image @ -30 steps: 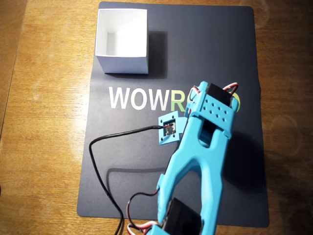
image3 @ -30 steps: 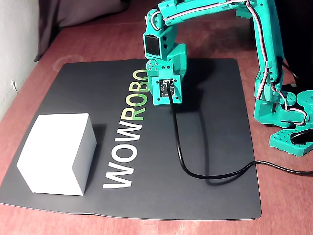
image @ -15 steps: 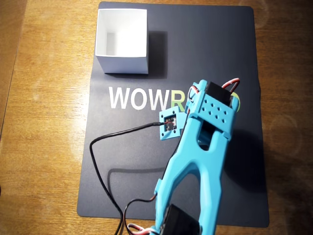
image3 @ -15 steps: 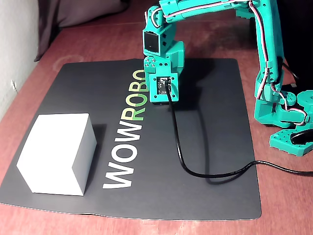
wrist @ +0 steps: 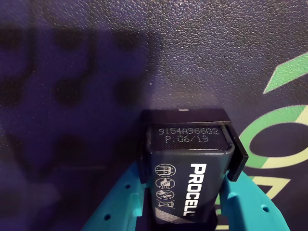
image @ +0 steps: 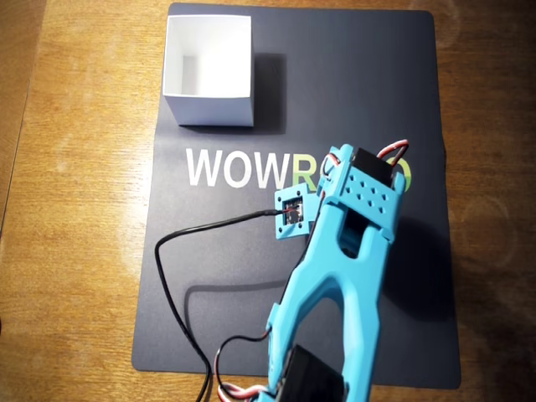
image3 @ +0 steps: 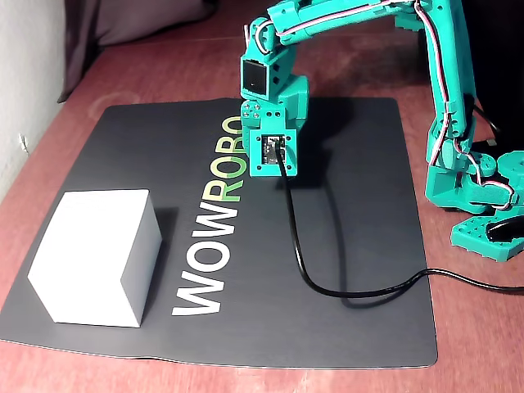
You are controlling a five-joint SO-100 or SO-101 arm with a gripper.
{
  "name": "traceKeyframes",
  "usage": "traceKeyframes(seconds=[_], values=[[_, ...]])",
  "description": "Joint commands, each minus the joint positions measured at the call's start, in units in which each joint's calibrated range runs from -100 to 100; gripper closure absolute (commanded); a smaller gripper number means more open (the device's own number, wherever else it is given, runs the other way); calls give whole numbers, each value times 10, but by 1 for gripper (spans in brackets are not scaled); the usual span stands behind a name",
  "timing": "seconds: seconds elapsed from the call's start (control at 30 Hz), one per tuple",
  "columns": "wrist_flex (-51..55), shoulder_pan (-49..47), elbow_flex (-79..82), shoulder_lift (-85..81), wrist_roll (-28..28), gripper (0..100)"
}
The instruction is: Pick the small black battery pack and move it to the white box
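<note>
The small black battery pack (wrist: 187,178) with white "PROCELL" lettering fills the lower middle of the wrist view, standing between my two teal fingers, which press on its sides. My gripper (wrist: 187,197) is shut on it, close above the dark mat. In the overhead view my gripper (image: 339,172) points down over the green letters of the mat's print and hides the pack. In the fixed view my gripper (image3: 274,173) is low at the mat's middle, and the pack is hidden there too. The white box (image: 209,109) stands at the mat's far left corner, open and empty, well apart from my gripper; it also shows in the fixed view (image3: 94,254).
A dark mat (image: 335,67) with "WOWROBO" print lies on the wooden table (image: 75,209). A black cable (image: 172,285) loops across the mat from the wrist camera. My arm's base (image3: 483,213) stands at the right in the fixed view.
</note>
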Motion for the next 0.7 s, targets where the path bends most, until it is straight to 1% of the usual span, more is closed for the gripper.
traceKeyframes(seconds=[0.0,0.5,0.67], values=[[-7,4,2,4,1,91],[0,8,-8,-8,1,94],[1,4,-5,-45,1,94]])
